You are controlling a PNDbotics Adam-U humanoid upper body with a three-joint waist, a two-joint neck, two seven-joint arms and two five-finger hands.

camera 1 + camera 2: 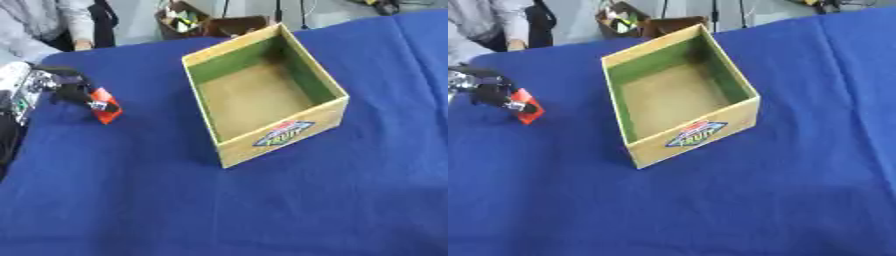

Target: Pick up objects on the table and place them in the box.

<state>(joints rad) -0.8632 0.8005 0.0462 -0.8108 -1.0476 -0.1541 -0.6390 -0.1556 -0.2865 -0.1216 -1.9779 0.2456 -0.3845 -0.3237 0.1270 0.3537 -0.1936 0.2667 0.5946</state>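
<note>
My left hand comes in from the left edge with its black fingers curled round a small orange-red packet. The packet hangs a little above the blue cloth, well to the left of the box. The wooden box stands open in the middle of the table, with green inner walls, a bare brown floor and a coloured logo on its near side. Nothing lies inside it. My right hand shows in neither view.
A blue cloth covers the whole table. Beyond the far edge stands a brown carton with odds and ends. A person in a grey sleeve is at the far left corner, not touching anything.
</note>
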